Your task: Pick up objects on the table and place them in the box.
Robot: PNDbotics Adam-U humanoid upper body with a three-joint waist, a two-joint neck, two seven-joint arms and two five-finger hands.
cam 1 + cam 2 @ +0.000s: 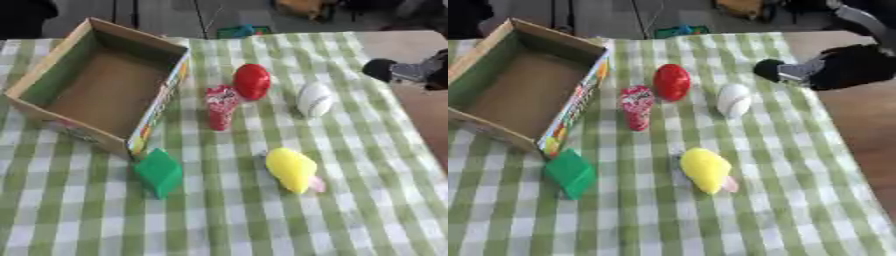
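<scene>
A table covered in a green-and-white checked cloth (262, 230) holds five small objects and a box. Nearest, toward the left, a green block-shaped object (159, 172) lies just off the box's near corner. To its right, a yellow rounded object (290, 168) with a pale pink tip rests on the cloth. Farther back, a red-and-white patterned packet (220, 106) lies beside a glossy red oval object (252, 81), the two touching or nearly so. Right of them, apart, lies a white egg-shaped ball (733, 99). The open brown cardboard box (52, 75), with colourful print on its outer wall, sits at the far left and holds nothing visible. At the far right, the robot's black right hand (846, 65) hovers beyond the white ball; whether its fingers are spread or curled cannot be told.
</scene>
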